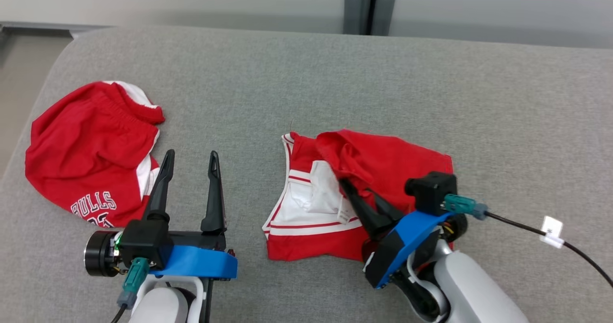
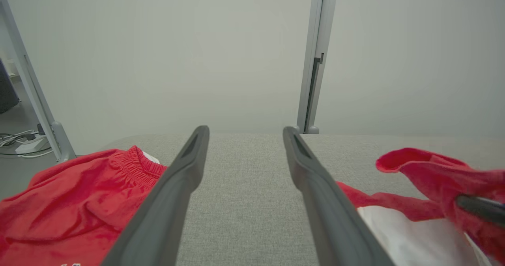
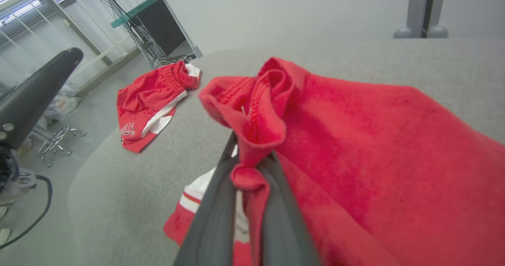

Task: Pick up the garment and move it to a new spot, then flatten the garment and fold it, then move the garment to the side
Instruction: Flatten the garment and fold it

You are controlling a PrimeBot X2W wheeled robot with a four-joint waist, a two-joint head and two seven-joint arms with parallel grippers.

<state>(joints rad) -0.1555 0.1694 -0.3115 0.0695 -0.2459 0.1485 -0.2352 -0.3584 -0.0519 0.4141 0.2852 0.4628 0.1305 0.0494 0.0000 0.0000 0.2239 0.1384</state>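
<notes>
Grey woven fabric covers the counter (image 1: pixel 335 83), which runs back to a pale wall. The garment (image 1: pixel 392 165), red with white panels and striped trim, lies close to the near edge, right of the middle. Its long axis runs roughly along that edge.

The right gripper (image 1: pixel 357 189) reaches in from the near-right, its jaws nearly together and pinching a bunched red fold at the garment's middle. That fold is raised off the counter, while the rest of the cloth rests on it.

The left gripper (image 1: pixel 191 155) hovers over bare counter with its jaws wide and holding nothing. It sits between the garment and a pair of red shorts (image 1: pixel 86 145) by the left edge.

The garment's trimmed white side faces the left gripper, which is near it but apart from it. Carrying therefore looks like the right arm's job. A second hold for flattening would probably fall to the left arm.
</notes>
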